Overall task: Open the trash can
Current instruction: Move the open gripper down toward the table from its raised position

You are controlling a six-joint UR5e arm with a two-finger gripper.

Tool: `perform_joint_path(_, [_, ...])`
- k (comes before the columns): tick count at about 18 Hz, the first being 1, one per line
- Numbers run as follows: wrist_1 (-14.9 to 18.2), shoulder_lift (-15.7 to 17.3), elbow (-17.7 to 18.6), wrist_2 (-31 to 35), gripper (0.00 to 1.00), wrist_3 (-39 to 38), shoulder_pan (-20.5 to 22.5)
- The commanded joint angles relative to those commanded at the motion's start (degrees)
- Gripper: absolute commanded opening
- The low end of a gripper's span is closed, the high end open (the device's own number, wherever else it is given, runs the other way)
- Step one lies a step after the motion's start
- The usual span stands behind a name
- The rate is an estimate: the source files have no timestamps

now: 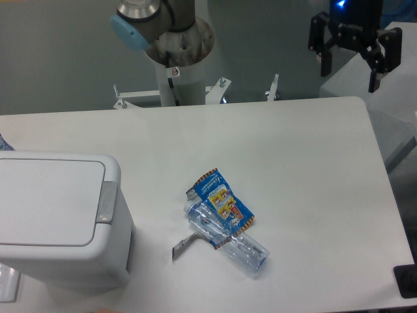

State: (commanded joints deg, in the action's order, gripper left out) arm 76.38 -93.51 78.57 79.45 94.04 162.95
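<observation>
The trash can [58, 218] is a large white boxy bin at the front left of the table. Its flat white lid [45, 199] lies shut, and a grey push tab [107, 202] sits on its right rim. My gripper [352, 68] hangs high at the back right, above the table's far right corner, far from the bin. Its two black fingers are spread apart with nothing between them.
A crushed clear plastic bottle [228, 238] lies near the table's middle with a blue snack wrapper [225, 199] on top of it. The arm's base column [172, 72] stands at the back edge. The white table [293, 150] ends close on the right.
</observation>
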Motion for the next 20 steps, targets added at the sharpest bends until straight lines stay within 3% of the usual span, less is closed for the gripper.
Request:
perform_joint_path(6, [0.00, -0.09, -0.09, -0.61, 1.00, -2.45, -0.26])
perform_joint_path(9, [-0.09, -0.44, -0.09, -0.62, 1.00, -10.78, -1.66])
perform_joint_path(11, [-0.87, -0.97, 0.00, -0.35, 1.00, -17.37, -4.82])
perform_joint_path(16, [-5.09, -2.72, 0.00, -0.53, 1.00, -32.83, -9.57])
perform_joint_path(20, [-12.46, -5.00, 0.44, -0.53, 1.00, -49.44, -14.05])
